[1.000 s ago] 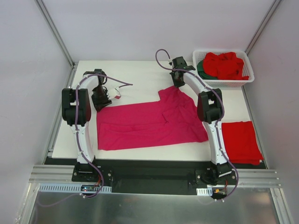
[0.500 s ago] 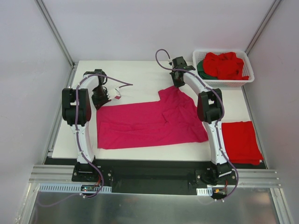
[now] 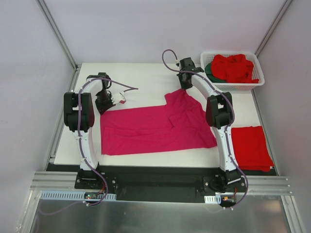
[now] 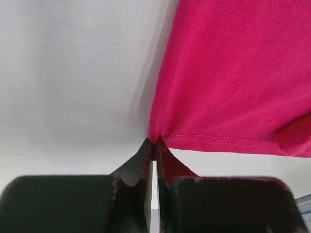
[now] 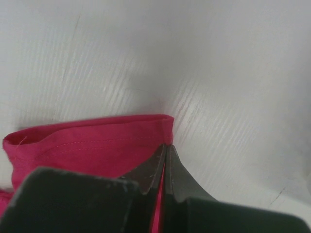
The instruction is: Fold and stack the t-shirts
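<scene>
Top external: one shirt folded, pink one gripped

We judge the folded red shirt (image 3: 250, 147) at the desk's (image 3: 141, 77) right edge done. The pink shirt (image 3: 155, 127) lies spread mid-desk. Our left gripper (image 4: 154, 144) is pinched shut on its far-left corner, and our right gripper (image 5: 165, 148) is shut on its far-right hem. Another red shirt (image 3: 234, 67) and a green shirt (image 3: 209, 72) wait in the basket (image 3: 233, 86), unfolded.

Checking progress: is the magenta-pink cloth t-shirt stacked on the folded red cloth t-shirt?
No, the magenta-pink t-shirt lies spread out left of the folded red t-shirt.
</scene>
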Robot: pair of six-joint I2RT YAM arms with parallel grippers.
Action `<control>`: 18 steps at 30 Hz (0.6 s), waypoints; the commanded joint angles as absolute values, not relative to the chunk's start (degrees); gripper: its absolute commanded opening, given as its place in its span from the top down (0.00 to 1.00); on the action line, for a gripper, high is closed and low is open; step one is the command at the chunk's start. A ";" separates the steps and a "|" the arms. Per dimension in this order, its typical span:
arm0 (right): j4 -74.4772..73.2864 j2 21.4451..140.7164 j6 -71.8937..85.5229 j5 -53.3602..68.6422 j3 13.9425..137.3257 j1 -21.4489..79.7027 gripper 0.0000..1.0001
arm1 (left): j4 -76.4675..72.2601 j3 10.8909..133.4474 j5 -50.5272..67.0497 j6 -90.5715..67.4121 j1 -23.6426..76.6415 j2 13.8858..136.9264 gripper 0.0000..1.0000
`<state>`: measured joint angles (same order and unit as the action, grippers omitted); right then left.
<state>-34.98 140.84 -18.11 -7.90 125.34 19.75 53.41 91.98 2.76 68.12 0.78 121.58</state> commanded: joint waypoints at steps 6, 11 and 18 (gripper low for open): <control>-31.38 128.76 -18.72 -11.25 122.17 20.21 0.99 | 54.14 91.76 4.13 68.99 1.23 116.46 1.00; -31.29 128.41 -19.42 -11.69 122.26 20.04 0.99 | 53.62 92.63 4.04 69.43 1.32 115.58 1.00; -30.06 128.93 -19.51 -13.09 120.76 20.21 0.99 | 52.30 93.16 3.60 70.66 1.32 113.73 1.00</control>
